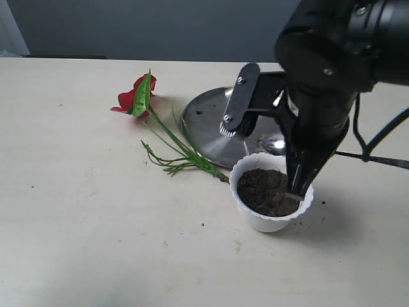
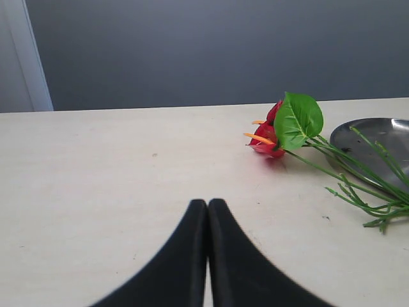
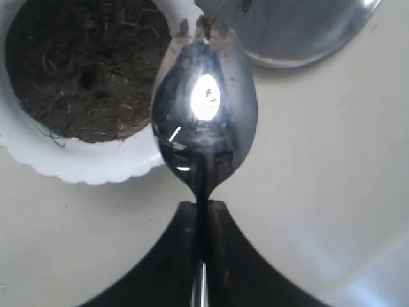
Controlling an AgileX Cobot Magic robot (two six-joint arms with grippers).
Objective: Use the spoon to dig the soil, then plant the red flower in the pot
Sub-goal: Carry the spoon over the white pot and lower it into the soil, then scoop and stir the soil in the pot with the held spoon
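The white scalloped pot (image 1: 259, 220) stands near the table's middle, filled with dark lumpy soil (image 1: 265, 190). My right gripper (image 1: 296, 190) reaches down at the pot's right rim, shut on the handle of the silver spoon (image 3: 204, 115). In the right wrist view its fingertips (image 3: 192, 214) pinch the handle, and the spoon's bowl hangs outside the pot's rim (image 3: 96, 167), beside the soil (image 3: 83, 64). The red flower (image 1: 136, 98) lies flat left of the pot, stems running toward it. My left gripper (image 2: 208, 202) is shut on nothing, high over bare table, with the flower (image 2: 268, 135) ahead.
A round steel plate (image 1: 203, 121) lies behind the pot, partly under the flower's stems; it also shows as the plate (image 2: 377, 131) and the plate (image 3: 300, 32). A few soil crumbs dot the table round the pot. A black cable (image 1: 377, 137) trails at right.
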